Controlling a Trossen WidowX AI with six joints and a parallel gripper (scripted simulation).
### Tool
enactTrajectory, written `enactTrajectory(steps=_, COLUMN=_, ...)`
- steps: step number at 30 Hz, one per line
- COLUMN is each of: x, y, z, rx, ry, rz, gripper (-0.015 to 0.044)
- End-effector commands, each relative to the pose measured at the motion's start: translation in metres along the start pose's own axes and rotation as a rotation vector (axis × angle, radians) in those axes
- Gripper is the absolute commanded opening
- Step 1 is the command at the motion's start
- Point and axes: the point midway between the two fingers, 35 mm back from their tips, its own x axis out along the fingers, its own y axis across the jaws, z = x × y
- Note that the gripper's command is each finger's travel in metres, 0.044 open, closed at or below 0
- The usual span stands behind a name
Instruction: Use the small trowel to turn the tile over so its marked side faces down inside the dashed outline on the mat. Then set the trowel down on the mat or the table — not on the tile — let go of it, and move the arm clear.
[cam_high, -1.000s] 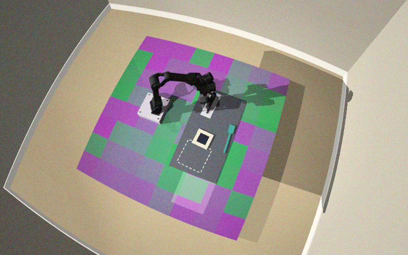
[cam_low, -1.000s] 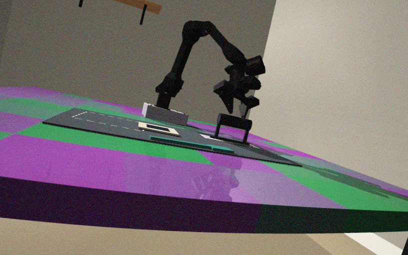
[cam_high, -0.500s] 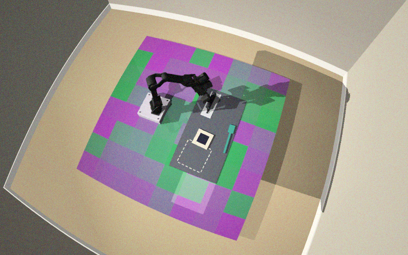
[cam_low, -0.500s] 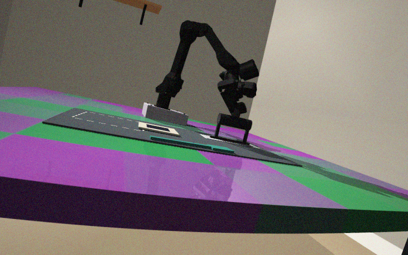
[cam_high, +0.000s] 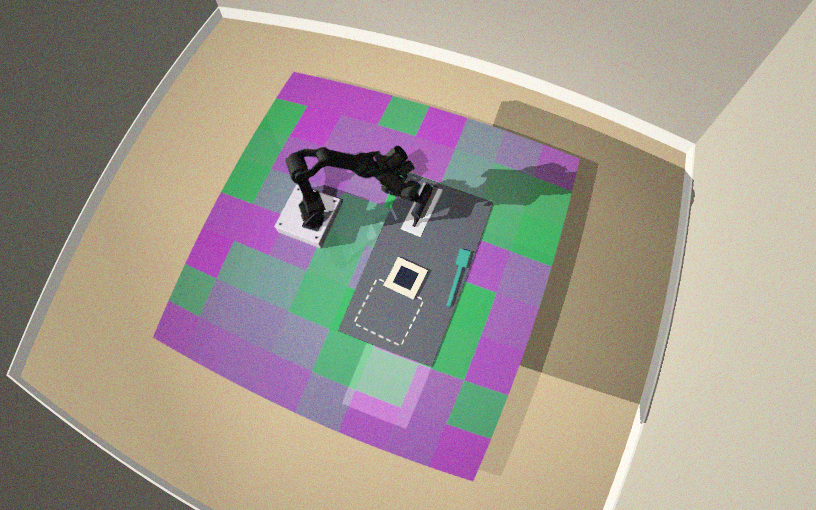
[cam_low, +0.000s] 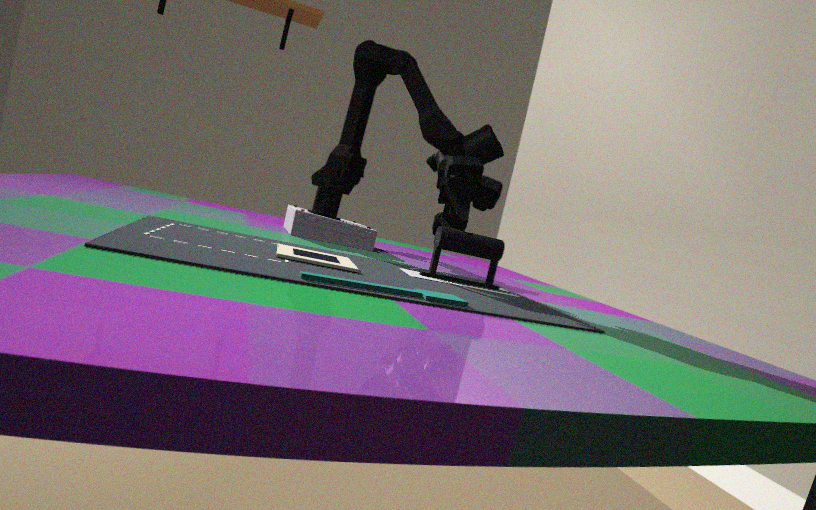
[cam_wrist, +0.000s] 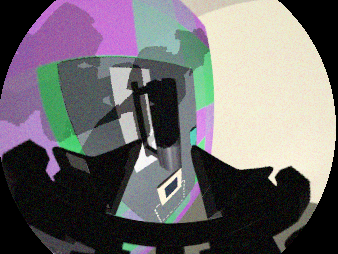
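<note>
The trowel has a white blade (cam_high: 413, 228) (cam_low: 411, 273) (cam_wrist: 121, 100) flat on the grey mat (cam_high: 391, 240) (cam_low: 114, 241) and a raised black handle (cam_low: 472, 241) (cam_wrist: 165, 110) on two posts. My gripper (cam_high: 419, 192) (cam_wrist: 167, 146) is open and low at one end of the handle. In the wrist view the handle's near end shows between the fingertips; the exterior view hides the tips, and I cannot tell if they touch it. The cream tile (cam_high: 389, 277) (cam_low: 344, 263) (cam_wrist: 163, 195) lies flat, dark square up, mostly outside the dashed outline (cam_high: 401, 344), overlapping its near edge.
A thin teal tool (cam_high: 462, 258) (cam_low: 445, 297) (cam_wrist: 193, 136) with a square head lies along the mat's long edge, beyond the tile. The arm's white base (cam_high: 288, 222) (cam_low: 330, 231) stands on the checkered table on the mat's other side.
</note>
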Motion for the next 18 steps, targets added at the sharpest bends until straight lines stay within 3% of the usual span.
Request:
enactTrajectory(steps=1, x=-0.003, y=0.001, z=-0.004, rx=-0.133, ry=-0.007, rz=-0.042, gripper=0.03)
enactTrajectory(steps=18, x=0.005, y=0.002, z=-0.008, rx=-0.242, ry=-0.006, rz=-0.072, gripper=0.03)
